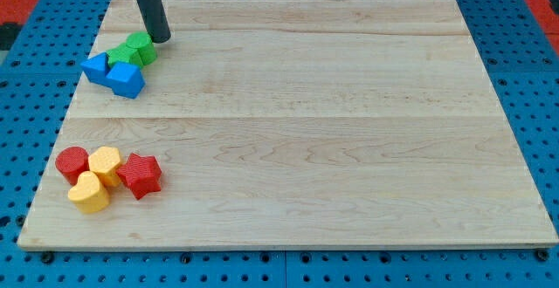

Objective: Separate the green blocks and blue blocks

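Observation:
Two green blocks sit pressed together near the view's upper left: one (141, 46) at the right and one (125, 57) just left of it. Two blue blocks touch them: a flat one (95, 66) at the left and a chunky one (126, 80) below. My tip (161, 37) stands just right of and slightly above the right green block, very close to it; I cannot tell if it touches. The dark rod rises out of the view's top.
A cluster lies at the lower left of the wooden board (306, 131): a red cylinder (72, 163), a yellow block (106, 164), a yellow heart (88, 192) and a red star (140, 175). A blue pegboard surrounds the board.

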